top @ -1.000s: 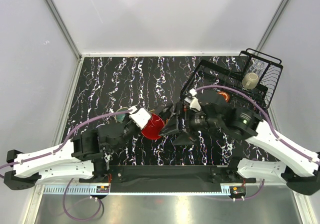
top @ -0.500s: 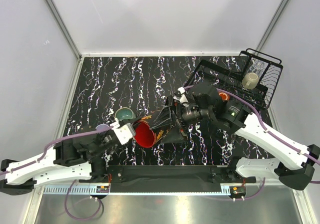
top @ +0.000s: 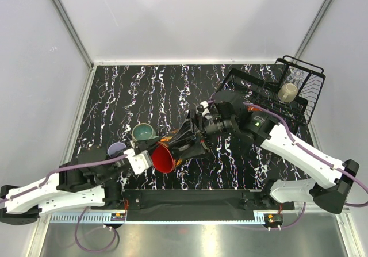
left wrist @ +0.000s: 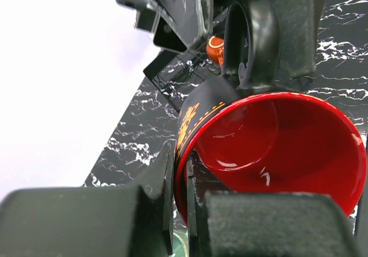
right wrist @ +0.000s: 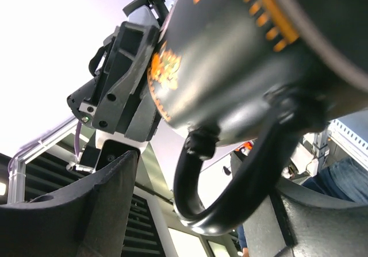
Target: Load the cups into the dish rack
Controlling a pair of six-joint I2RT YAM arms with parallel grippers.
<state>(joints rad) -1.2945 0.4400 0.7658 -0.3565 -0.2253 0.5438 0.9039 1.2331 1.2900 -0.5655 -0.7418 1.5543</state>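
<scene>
Mug (top: 175, 146) held tilted above near middle of surface (top: 144, 96), rim pinched by closed left end effector (top: 149, 157), handle between spread fingers of right end effector (top: 194, 141), rack (top: 241, 87) at far right

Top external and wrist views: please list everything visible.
dark mug: 1, black, red inside, tilted between both hands
teal mug: 1, teal-green, on table
lavender tumbler: 1, lavender, near teal mug
dish rack: 1, black wire, far right
beige mug: 1, beige, in rack
clear glass: 1, clear, in rack
orange mug: 1, orange, place unclear
table: 1, black marbled
left hand: 1, black, shut on dark mug's rim
right hand: 1, black, around mug's handle, grip unclear
</scene>
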